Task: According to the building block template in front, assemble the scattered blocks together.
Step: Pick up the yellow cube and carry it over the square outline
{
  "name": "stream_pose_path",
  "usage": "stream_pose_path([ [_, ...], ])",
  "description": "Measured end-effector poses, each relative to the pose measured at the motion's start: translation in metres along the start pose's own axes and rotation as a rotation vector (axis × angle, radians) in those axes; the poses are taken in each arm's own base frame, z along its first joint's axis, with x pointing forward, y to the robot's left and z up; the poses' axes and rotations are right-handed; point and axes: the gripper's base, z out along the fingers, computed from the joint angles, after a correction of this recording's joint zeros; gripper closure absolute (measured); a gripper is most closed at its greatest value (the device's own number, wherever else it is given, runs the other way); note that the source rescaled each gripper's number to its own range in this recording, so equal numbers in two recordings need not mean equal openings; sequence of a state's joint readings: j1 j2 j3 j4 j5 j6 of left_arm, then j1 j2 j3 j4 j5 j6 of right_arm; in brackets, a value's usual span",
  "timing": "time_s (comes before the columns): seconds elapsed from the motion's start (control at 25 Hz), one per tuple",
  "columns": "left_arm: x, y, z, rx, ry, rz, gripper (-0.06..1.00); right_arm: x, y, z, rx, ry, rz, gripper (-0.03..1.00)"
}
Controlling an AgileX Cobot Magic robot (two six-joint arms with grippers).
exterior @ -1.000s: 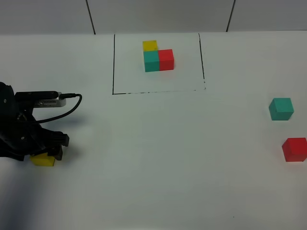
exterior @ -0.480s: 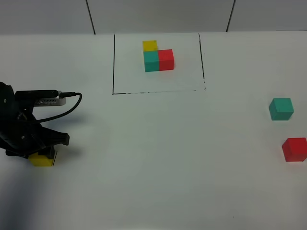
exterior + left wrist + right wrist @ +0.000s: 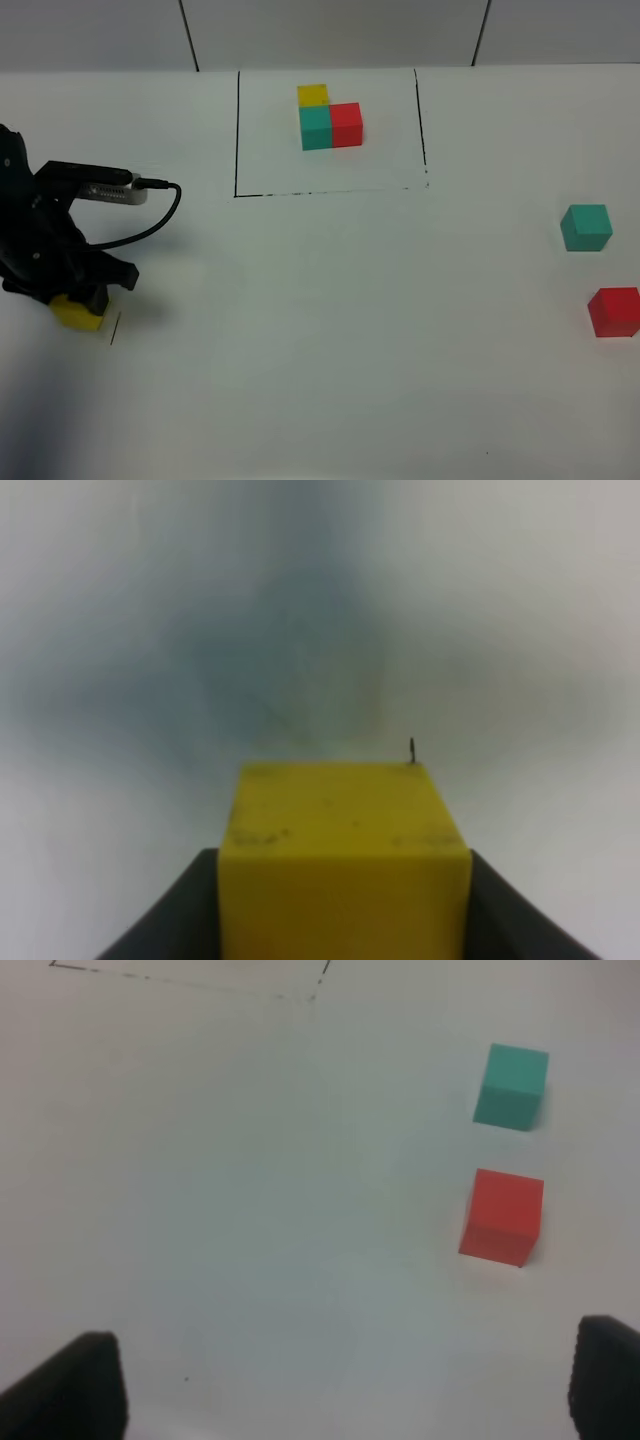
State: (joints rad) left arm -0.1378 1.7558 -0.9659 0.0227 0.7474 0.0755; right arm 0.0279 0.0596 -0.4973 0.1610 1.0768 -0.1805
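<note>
The building block template is a black-lined rectangle at the far middle, with a joined yellow, teal and red trio inside. Of the scattered blocks, the yellow cube sits between the dark fingers of my left gripper, which is shut on it at the left edge of the table. It looks slightly raised. The teal cube and red cube lie apart at the far right. My right gripper hangs open above the table, short of both cubes.
A short black mark shows on the white table beside the yellow cube. The left arm's cable loops out to the right of the arm. A wall with dark seams bounds the far side.
The left gripper has shut on the yellow cube and shifted it a little up and to the left, uncovering a short black mark. Teal and red cubes have not moved.
</note>
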Motion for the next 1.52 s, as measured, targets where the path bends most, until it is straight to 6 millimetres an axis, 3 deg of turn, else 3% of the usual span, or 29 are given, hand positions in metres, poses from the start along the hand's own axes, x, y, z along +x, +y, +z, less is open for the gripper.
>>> stream_pose_path([
  [0.2, -0.017, -0.017, -0.016, -0.002, 0.0, 0.183, 0.94, 0.0, 0.0, 0.0, 0.0, 0.0, 0.0, 0.15],
  [0.56, -0.068, -0.087, -0.019, -0.07, 0.108, 0.541, 0.94, 0.0, 0.0, 0.0, 0.0, 0.0, 0.0, 0.15],
  [0.88, -0.113, -0.149, -0.034, -0.121, 0.07, 0.846, 0.94, 0.0, 0.0, 0.0, 0.0, 0.0, 0.0, 0.15],
  [1.0, -0.126, -0.168, -0.029, -0.125, 0.039, 0.939, 0.94, 0.0, 0.0, 0.0, 0.0, 0.0, 0.0, 0.15],
  [1.28, -0.146, -0.186, -0.015, -0.112, 0.009, 1.053, 0.94, 0.0, 0.0, 0.0, 0.0, 0.0, 0.001, 0.15],
  [1.52, -0.151, -0.204, -0.016, -0.116, -0.027, 1.141, 0.94, 0.0, 0.0, 0.0, 0.0, 0.0, 0.001, 0.15],
])
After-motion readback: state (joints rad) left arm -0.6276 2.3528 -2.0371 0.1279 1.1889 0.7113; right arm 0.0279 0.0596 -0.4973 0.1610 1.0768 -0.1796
